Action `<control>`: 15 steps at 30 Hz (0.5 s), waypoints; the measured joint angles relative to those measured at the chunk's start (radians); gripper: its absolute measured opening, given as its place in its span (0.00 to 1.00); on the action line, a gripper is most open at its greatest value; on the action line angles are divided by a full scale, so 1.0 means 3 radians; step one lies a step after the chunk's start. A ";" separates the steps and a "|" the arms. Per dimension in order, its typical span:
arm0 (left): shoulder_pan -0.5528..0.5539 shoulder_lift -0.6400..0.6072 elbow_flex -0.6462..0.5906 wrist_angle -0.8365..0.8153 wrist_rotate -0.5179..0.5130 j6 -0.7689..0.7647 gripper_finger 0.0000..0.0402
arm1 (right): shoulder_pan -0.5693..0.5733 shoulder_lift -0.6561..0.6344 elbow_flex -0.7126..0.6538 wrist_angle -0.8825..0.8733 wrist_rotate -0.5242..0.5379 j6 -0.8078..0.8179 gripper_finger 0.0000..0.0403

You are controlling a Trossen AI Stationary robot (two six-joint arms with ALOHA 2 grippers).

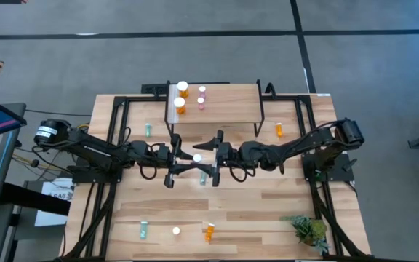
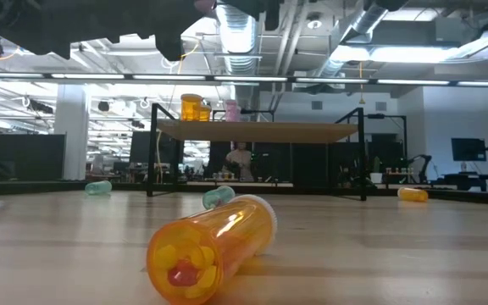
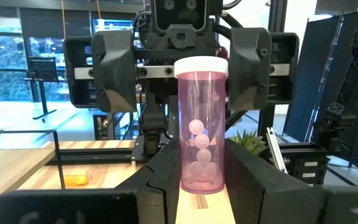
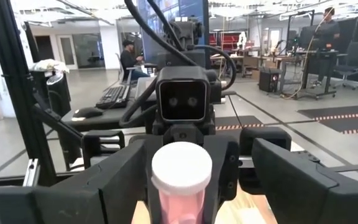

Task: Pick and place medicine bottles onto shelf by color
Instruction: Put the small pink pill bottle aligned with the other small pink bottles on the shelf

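Observation:
A pink bottle (image 3: 201,124) with a white cap stands upright in the air over the middle of the table, in front of the shelf (image 1: 213,109). My left gripper (image 1: 190,159) is shut on it. My right gripper (image 1: 208,156) faces it from the right. It is open, with one finger on each side of the bottle's cap end (image 4: 181,167). Two wide orange bottles (image 1: 181,97) and two pink ones (image 1: 201,97) stand on the shelf's left part. My left gripper pinches the pink bottle's lower body (image 3: 199,177) between its two fingers (image 3: 160,183). The fingers come in level from the table's left. The bottle stands upright in the hold, cap up, lifted clear of the table.
Lying on the table are teal bottles (image 1: 148,129) (image 1: 204,177) (image 1: 142,231) and orange bottles (image 1: 279,130) (image 1: 209,232). A white-capped bottle (image 1: 176,231) stands near the front edge. A small green plant (image 1: 310,230) stands at the front right. The orange bottle (image 2: 214,246) lies close to the low camera.

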 joint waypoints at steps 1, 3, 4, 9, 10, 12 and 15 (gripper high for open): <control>0.0000 0.0000 0.0000 0.0000 0.0000 0.0000 0.22 | 0.0000 0.0000 0.0000 -0.0003 0.0000 0.0001 0.75; 0.0000 0.0000 0.0000 0.0001 0.0000 0.0000 0.22 | -0.0001 0.0000 0.0000 -0.0003 0.0000 0.0000 0.72; 0.0000 0.0000 0.0000 0.0000 -0.0001 0.0000 0.22 | -0.0001 0.0000 0.0000 -0.0001 0.0000 0.0000 0.71; 0.0000 0.0000 0.0000 0.0003 -0.0001 -0.0004 0.22 | 0.0000 0.0000 0.0000 -0.0001 -0.0002 -0.0003 0.66; 0.0000 0.0000 0.0000 0.0003 -0.0001 -0.0005 0.22 | 0.0000 0.0000 0.0000 -0.0003 -0.0003 -0.0003 0.65; 0.0000 0.0000 0.0000 0.0004 -0.0001 -0.0007 0.22 | 0.0000 0.0000 0.0000 -0.0013 -0.0003 -0.0003 0.64; 0.0000 0.0000 0.0000 0.0004 -0.0009 -0.0009 0.22 | 0.0000 0.0000 -0.0001 -0.0041 -0.0006 -0.0004 0.62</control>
